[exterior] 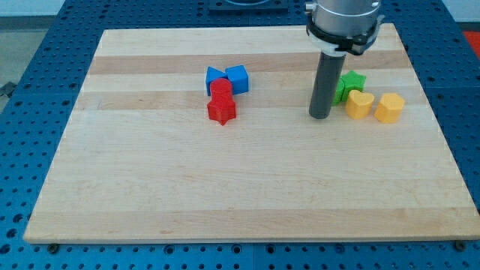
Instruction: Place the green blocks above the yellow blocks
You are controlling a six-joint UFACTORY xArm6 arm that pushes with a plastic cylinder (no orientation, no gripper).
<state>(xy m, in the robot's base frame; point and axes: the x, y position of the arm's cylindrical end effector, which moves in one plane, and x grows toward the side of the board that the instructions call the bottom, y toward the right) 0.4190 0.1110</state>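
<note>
My tip (pixel 320 116) rests on the wooden board (pixel 225 187) at the right, just left of the yellow blocks. A green star-shaped block (pixel 352 82) sits right of the rod; another green block (pixel 340 91) shows only as a sliver against the rod. A yellow heart-shaped block (pixel 359 105) lies just below the green star. A yellow hexagonal block (pixel 389 108) lies to its right. The tip is a short gap left of the yellow heart.
A cluster sits at the board's upper middle: a blue triangular block (pixel 215 77), a blue cube (pixel 237 78), a red cylinder (pixel 220 89) and a red star-shaped block (pixel 222 110). A blue perforated table (pixel 30 112) surrounds the board.
</note>
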